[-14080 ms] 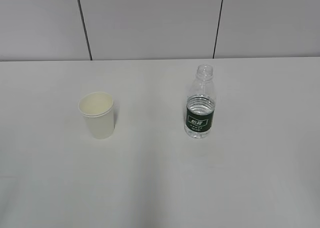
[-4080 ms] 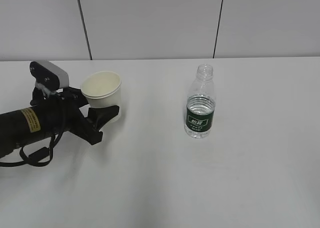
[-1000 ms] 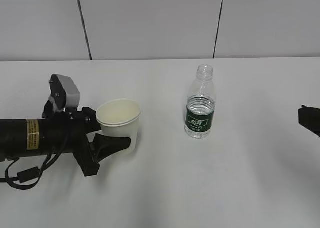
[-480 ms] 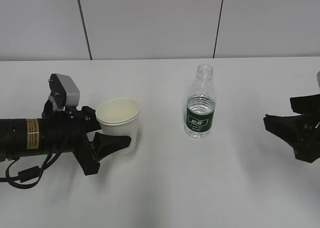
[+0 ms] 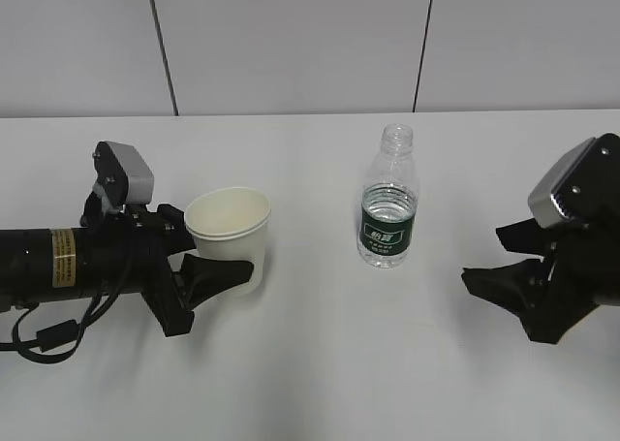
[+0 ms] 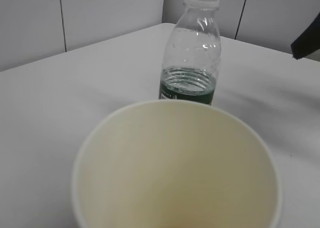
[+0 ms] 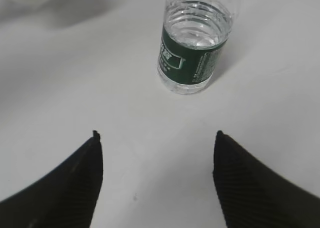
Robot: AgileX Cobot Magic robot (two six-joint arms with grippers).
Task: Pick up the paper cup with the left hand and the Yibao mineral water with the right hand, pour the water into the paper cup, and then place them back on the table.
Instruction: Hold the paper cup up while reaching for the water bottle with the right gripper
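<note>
The cream-white paper cup [image 5: 228,230] is upright in my left gripper [image 5: 228,264], which is shut on its lower wall, left of centre. In the left wrist view the cup's empty inside [image 6: 175,168] fills the bottom and hides the fingers. The Yibao mineral water [image 5: 388,208] stands upright and capless on the table [image 5: 320,363], right of the cup and apart from it. It also shows in the left wrist view [image 6: 192,52]. My right gripper [image 5: 481,255] is open and empty, right of the bottle. In the right wrist view the bottle [image 7: 195,42] stands well ahead of the gripper [image 7: 156,135].
Grey wall panels with dark seams [image 5: 421,44] rise behind the table's far edge. The left arm, with its yellow sticker [image 5: 61,259], lies low over the table at the left. White tabletop lies between bottle and right gripper.
My right gripper has come in from the right edge toward the bottle, jaws open. The left gripper and the cup have barely moved in the last second.
</note>
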